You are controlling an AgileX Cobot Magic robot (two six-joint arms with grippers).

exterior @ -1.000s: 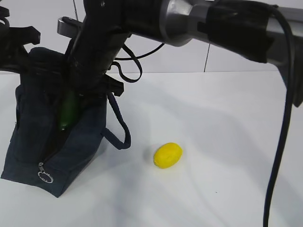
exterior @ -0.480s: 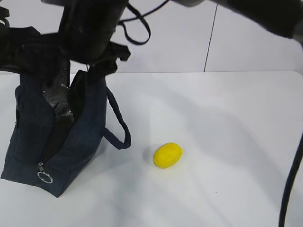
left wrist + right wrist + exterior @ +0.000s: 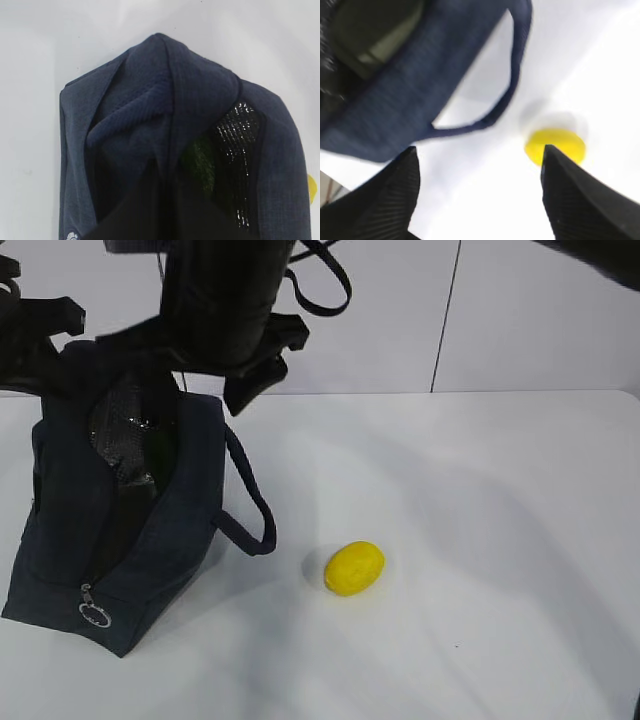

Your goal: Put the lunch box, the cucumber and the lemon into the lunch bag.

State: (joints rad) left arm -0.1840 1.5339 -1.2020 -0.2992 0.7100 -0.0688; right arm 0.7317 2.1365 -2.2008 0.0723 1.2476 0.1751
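Lemon [image 3: 354, 568] sits alone on bench [image 3: 480, 540] right of lunch bag [image 3: 110, 540]; small, firm, prob rolls, so pinch across its short middle; right gripper [image 3: 480, 170] fingers spread, empty; left's can't tell.

white table [image 3: 480, 540]; white wall panels [image 3: 540, 310] behind, dark vertical seam.

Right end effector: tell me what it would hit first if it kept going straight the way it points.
Probably bare table: the open right end effector frames white surface, with the lemon and bag handle just beyond. Depth is uncertain.
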